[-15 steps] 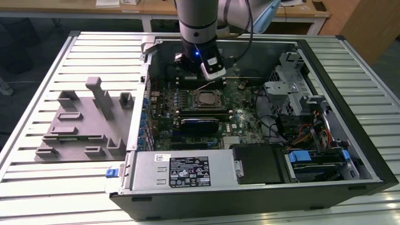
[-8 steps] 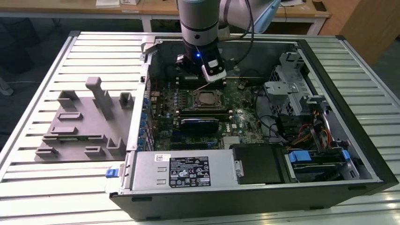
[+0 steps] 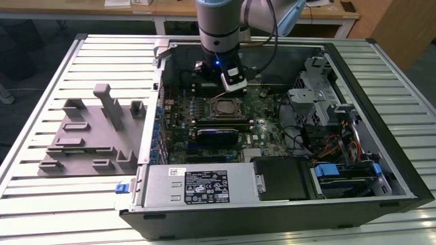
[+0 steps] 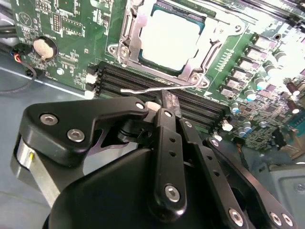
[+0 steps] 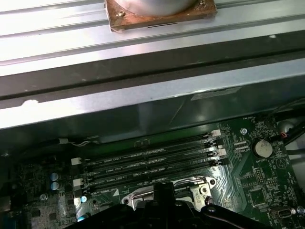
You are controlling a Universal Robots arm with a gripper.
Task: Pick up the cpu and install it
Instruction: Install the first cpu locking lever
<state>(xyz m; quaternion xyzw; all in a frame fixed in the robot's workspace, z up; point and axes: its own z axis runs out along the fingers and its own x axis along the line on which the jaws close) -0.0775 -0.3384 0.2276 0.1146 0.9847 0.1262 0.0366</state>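
Note:
The cpu lies flat in the socket of the green motherboard inside the open computer case. In the second wrist view the cpu shows its silvery-white top inside the socket's metal frame. My gripper hangs just behind the socket, over the memory slots. Its black fingers are shut together with nothing between them, and the gripper tip sits right by the socket's thin wire lever. In the first wrist view the gripper is above the socket's edge.
A grey plastic fixture tray stands on the slatted table at the exterior view's left. Inside the case are a black block in front of the socket, the power supply, a drive cage and cables. The case wall rises behind the slots.

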